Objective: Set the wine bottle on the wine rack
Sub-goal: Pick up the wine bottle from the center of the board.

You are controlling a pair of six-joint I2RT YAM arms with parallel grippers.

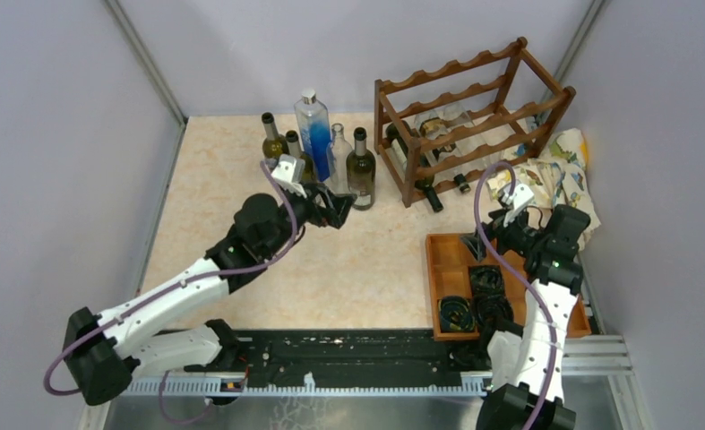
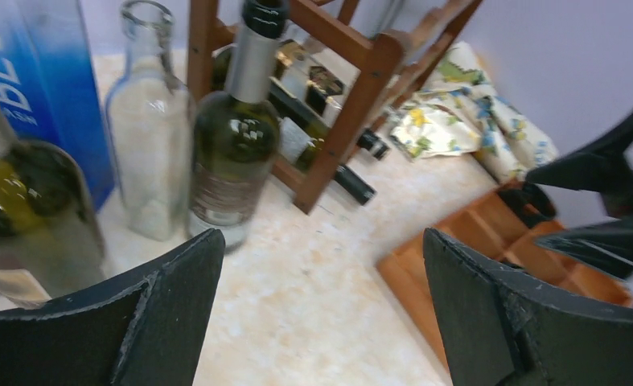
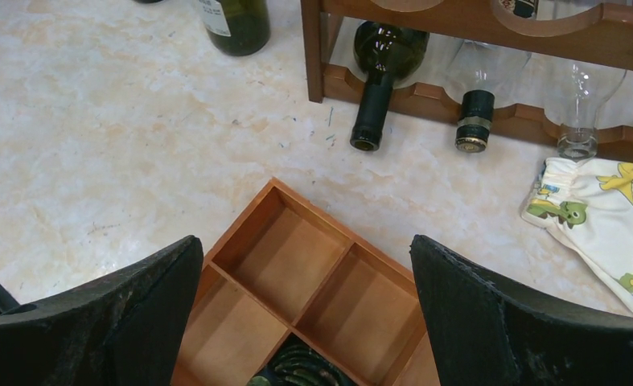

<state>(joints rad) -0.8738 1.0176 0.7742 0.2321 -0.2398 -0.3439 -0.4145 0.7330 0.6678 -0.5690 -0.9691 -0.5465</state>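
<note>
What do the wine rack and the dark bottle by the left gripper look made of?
Wine rack: apparently wood, with a reddish-brown stain and a smooth satin sheen on the rails. Dark bottle: likely green glass, glossy and translucent, with a black capped neck.

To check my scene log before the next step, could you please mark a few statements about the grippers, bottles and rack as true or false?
1. The left gripper is open and holds nothing. True.
2. The wine rack is empty. False: several bottles lie in its tiers.
3. The right gripper is open above the wooden tray. True.
4. The dark green bottle nearest the left gripper lies on its side. False: it stands upright.
</note>
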